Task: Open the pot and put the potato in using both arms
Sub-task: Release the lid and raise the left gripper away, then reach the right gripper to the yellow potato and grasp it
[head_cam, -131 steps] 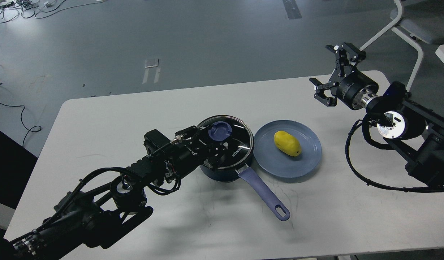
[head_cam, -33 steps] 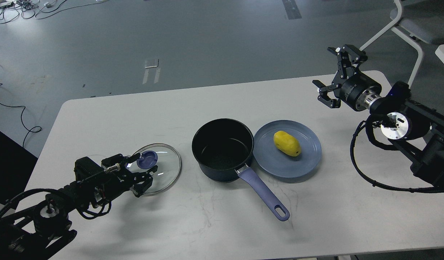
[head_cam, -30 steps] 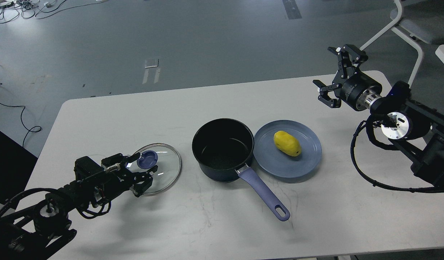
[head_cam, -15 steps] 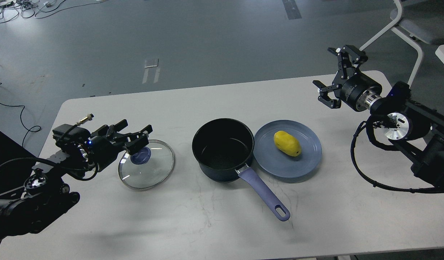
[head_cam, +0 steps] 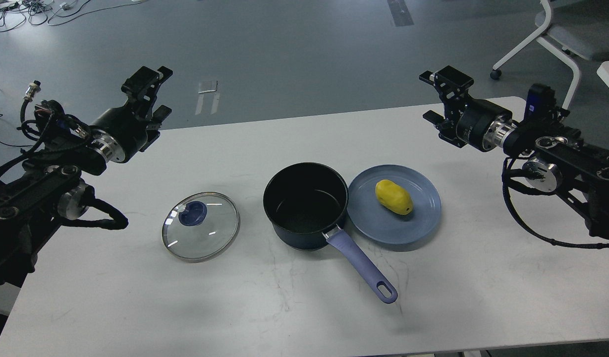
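Note:
The dark pot (head_cam: pixel 305 206) stands open in the middle of the table, its purple handle (head_cam: pixel 361 267) pointing to the front right. Its glass lid (head_cam: pixel 200 226) with a purple knob lies flat on the table to the pot's left. The yellow potato (head_cam: pixel 394 197) lies on a blue plate (head_cam: pixel 423 223) that touches the pot's right side. My left gripper (head_cam: pixel 153 96) is open and empty, raised over the table's far left edge. My right gripper (head_cam: pixel 437 99) is open and empty, raised above the table's far right, well behind the plate.
The white table (head_cam: pixel 304 307) has bare surface in front of the pot. A white chair (head_cam: pixel 557 34) stands beyond the far right corner. Cables (head_cam: pixel 27 10) lie on the floor at the far left.
My left gripper has let go of the lid, risen and pulled back to the far left. The lid now lies on the table. My right gripper has turned and shifted slightly left.

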Tool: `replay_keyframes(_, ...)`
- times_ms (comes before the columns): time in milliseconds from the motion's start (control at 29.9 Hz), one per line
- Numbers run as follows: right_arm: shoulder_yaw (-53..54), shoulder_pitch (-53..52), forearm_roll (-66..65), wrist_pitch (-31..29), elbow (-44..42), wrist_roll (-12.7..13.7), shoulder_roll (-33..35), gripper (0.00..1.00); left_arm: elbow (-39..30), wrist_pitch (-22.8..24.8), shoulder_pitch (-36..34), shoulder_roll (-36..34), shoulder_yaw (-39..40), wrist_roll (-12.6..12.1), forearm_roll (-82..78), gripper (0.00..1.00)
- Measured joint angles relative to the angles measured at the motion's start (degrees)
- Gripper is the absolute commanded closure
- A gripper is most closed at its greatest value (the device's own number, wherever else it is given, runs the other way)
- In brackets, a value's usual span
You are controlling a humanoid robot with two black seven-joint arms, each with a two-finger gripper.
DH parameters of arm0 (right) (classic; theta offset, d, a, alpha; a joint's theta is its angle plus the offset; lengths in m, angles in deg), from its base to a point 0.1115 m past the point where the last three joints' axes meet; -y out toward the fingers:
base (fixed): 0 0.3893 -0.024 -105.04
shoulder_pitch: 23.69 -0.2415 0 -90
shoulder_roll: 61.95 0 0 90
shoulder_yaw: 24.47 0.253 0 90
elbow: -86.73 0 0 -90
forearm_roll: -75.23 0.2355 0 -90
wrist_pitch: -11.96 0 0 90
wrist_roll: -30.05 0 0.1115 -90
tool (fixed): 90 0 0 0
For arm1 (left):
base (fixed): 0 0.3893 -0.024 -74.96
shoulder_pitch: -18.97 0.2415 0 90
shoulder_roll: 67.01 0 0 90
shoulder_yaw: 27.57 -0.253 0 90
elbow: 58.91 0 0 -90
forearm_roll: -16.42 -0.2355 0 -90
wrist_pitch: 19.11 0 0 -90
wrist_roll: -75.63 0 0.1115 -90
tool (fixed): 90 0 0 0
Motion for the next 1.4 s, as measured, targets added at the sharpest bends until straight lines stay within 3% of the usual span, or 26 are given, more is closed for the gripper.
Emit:
replay_keyframes(134,-6.75,-2.31,-13.69,0.48,0.93,-5.11,0.55,0.0,0.05,1.92,0.21,0.14,4.91,-7.08,13.73,0.02)
replay_keyframes(234,-12.85,-3.92,-25.06,1.54,2.18,-8.27,1.63,0.0,0.06,4.0,2.11,0.02,8.02,-9.03,15.27,0.02)
replay_keyframes(434,-19.91,-4.53,-36.02,3.56,3.06,-9.77,2.9,0.02,0.06,6.69,4.84,-0.41,9.23,-9.08,15.05,0.02)
replay_keyframes(902,-27.02,-4.33,-37.83,3.73,2.47,-9.79,1.86,0.11,-0.05,6.59,5.97,-1.24,9.11,-8.39,14.37,0.02)
replay_keyframes(1002,-27.07,-4.35,-37.84,3.73,1.65,-9.77,1.78,0.24,-0.08,6.57,6.65,-1.18,9.12,-8.36,14.36,0.02)
replay_keyframes(1036,-27.1,-4.4,-37.84,3.73,1.17,-9.76,1.53,0.34,-0.13,6.59,6.86,-1.18,9.13,-8.36,14.36,0.02)
replay_keyframes(1169,-27.66,-4.69,-38.35,3.73,-0.43,-9.76,-0.4,0.55,-0.21,6.74,7.09,-1.36,9.26,-7.87,14.36,0.02)
replay_keyframes(1303,-29.74,-6.11,-39.26,3.73,-1.91,-9.8,-1.1,0.56,-0.26,6.85,7.11,-1.81,9.29,-7.13,14.36,0.02)
replay_keyframes(1403,-30.51,-6.46,-39.37,3.75,-2.33,-9.81,-1.57,0.66,-0.31,6.89,7.11,-1.85,9.29,-6.99,14.36,0.02)
